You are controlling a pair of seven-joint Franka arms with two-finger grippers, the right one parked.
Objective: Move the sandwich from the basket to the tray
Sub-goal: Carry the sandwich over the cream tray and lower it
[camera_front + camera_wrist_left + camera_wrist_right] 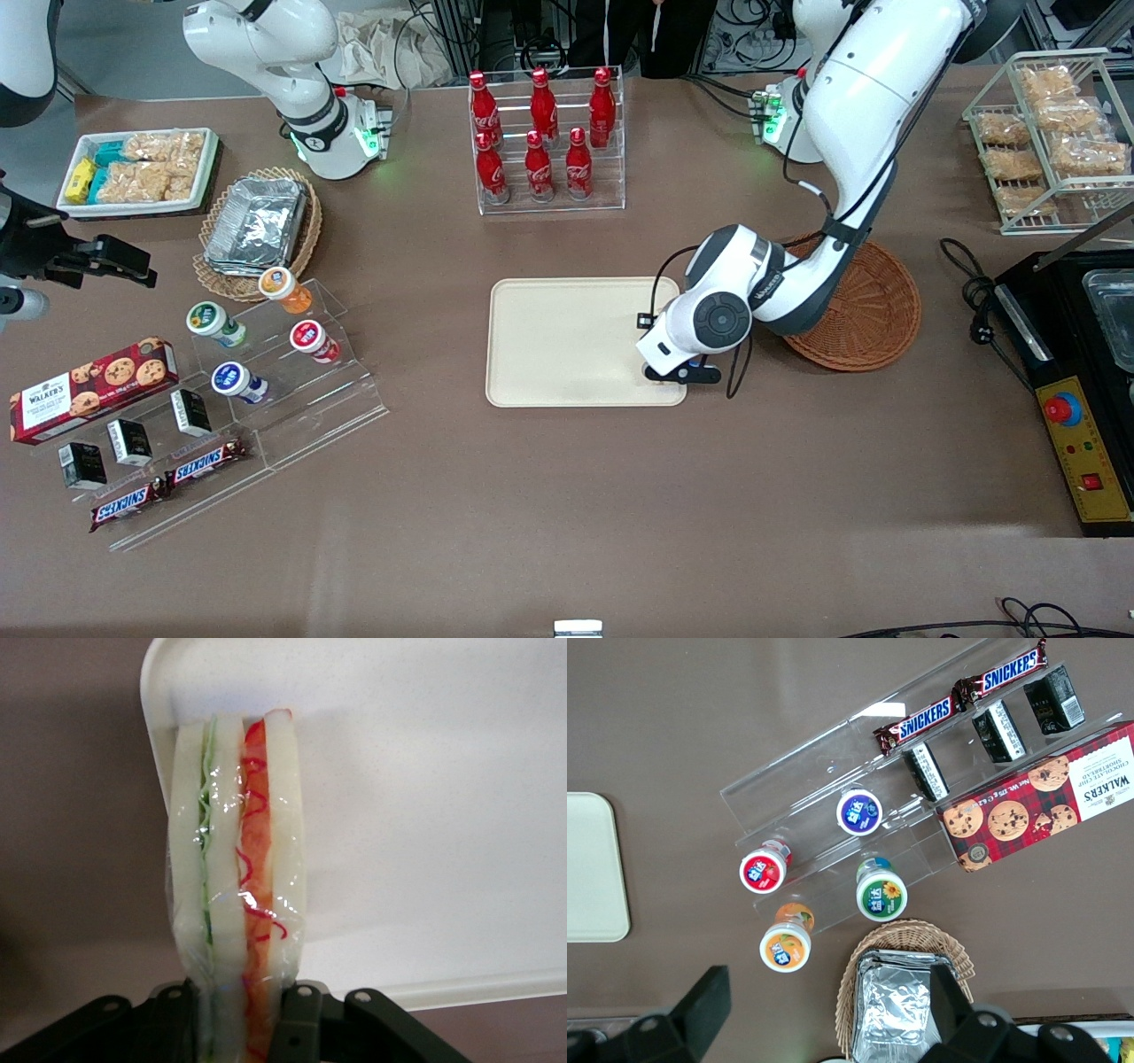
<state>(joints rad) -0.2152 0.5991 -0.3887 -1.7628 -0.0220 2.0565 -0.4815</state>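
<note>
Gripper (680, 374) sits low over the tray (567, 341) at its corner nearest the basket (873, 306), fingers (301, 1019) clamped on the sandwich (237, 859). The wedge is held on its bread faces with the cut edge and filling stripes facing the wrist camera, apparently to avoid crushing the layers. Sandwich hangs over the tray rim, partly over table; basket looks empty.

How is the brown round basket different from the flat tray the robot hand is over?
The basket is round, reddish-brown and woven; the tray is rectangular, cream and smooth. The basket has nothing visible in it, while the gripper holds the wrapped sandwich over a corner of the tray farther from the front camera. The arm covers part of the basket; most of the tray is in plain view. Both sit flat on the brown table.
</note>
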